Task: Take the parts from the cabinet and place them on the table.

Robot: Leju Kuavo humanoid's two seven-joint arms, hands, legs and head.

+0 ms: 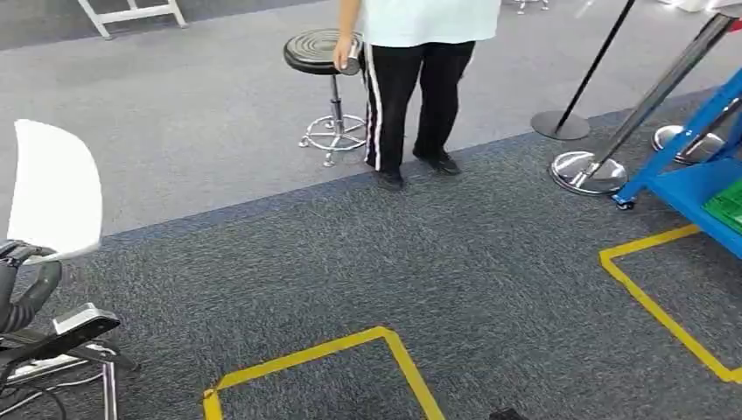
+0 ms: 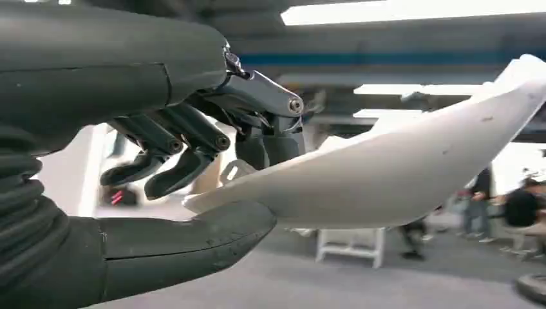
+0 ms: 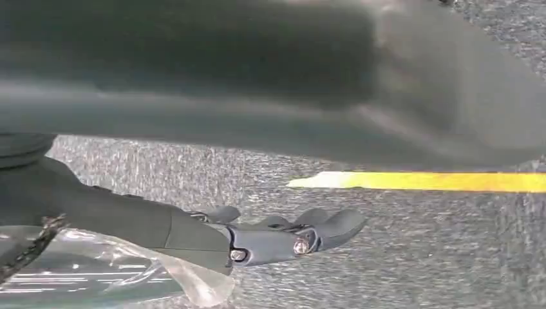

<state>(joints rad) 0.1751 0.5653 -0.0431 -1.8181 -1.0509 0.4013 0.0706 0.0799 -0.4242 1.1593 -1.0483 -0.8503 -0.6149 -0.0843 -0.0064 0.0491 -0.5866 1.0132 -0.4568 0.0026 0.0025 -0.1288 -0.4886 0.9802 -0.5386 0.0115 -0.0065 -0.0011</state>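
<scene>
Gripping a white curved part (image 2: 399,174), the left hand (image 2: 193,167) pinches one end of the piece between its thick thumb and its darker fingers (image 2: 187,168), which curl down over the upper face. In the head view the same white part (image 1: 54,188) stands up at the left edge of the frame, above the left hand (image 1: 22,280), well clear of the floor.

Right hand (image 3: 257,238): hangs low over the dark carpet (image 3: 399,257), fingers (image 3: 328,226) stretched out almost straight and lying close together, nothing between them. A clear plastic sleeve (image 3: 96,277) wraps the wrist behind it. A yellow tape line (image 3: 418,181) runs across the carpet beyond the fingertips.

Surroundings, head view: a dark blue-grey carpet (image 1: 394,262) marked with yellow tape outlines (image 1: 332,350), bordered by a lighter grey floor (image 1: 192,114). A person (image 1: 420,79) in black trousers and a pale top stands at the boundary between the two, one hand touching a black round stool (image 1: 322,52). Two chrome-based barrier posts (image 1: 588,171) stand to the right, next to a blue metal frame (image 1: 691,175) at the right edge. A small table with thin metal legs (image 1: 61,346) sits at the lower left corner.
</scene>
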